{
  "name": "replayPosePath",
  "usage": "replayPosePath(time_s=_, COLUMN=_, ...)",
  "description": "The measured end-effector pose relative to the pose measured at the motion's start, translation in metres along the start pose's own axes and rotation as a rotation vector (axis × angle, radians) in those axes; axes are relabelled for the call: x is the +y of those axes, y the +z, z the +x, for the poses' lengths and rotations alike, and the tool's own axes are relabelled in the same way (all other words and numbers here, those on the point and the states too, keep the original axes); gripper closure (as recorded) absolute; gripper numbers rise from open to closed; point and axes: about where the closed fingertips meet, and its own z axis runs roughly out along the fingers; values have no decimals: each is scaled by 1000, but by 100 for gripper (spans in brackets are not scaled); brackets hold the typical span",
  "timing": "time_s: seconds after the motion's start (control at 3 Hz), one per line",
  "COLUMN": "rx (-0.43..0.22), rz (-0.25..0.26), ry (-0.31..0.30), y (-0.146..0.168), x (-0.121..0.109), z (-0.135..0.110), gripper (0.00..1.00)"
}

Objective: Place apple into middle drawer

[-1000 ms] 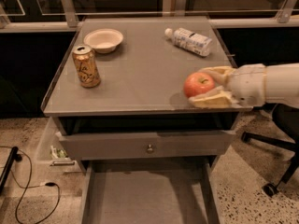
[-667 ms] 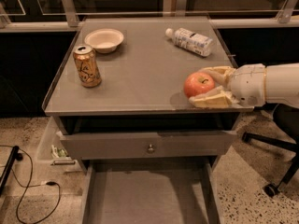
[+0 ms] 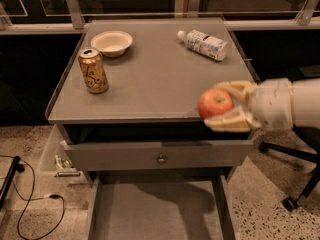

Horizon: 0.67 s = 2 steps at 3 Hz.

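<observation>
My pale, cream-coloured two-finger pincer (image 3: pixel 220 107) comes in from the right, and the arm behind it is cut off by the edge of the view. It is clamped on the round red apple with yellowish patches (image 3: pixel 215 103), with one finger (image 3: pixel 236 88) behind the fruit and the other in front of it, so the apple's right side is hidden behind my fingers. The apple sits at the front right corner of the grey flat-topped desk (image 3: pixel 150 84), right at its front lip; I cannot tell whether it touches the surface or hangs just above it. Below it lies the closed grey drawer front with a small round metal knob (image 3: pixel 161 159). Lower down, the wide shallow grey middle drawer (image 3: pixel 145 214) stands pulled open, its front part cut off by the bottom of the view and a shadow lying across its floor. On the desk, well apart from the apple, stand an upright gold soda can (image 3: pixel 93 70) at the left and a shallow cream bowl (image 3: pixel 111 42) just behind it. A clear plastic bottle with a white label (image 3: pixel 202 44) lies on its side at the far right. A black wheeled chair base (image 3: pixel 295 184) is partly hidden behind my arm, and dark cables (image 3: pixel 30 204) trail over the floor at the left.
</observation>
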Motion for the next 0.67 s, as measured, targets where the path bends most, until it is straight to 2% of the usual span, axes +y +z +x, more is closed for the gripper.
replayPosePath(time_s=0.33, rx=94, rz=35, ry=57, y=-25, x=55, z=40, gripper=100)
replayPosePath(time_s=0.67, rx=173, rz=36, ry=46, y=-28, x=89, z=81, gripper=100)
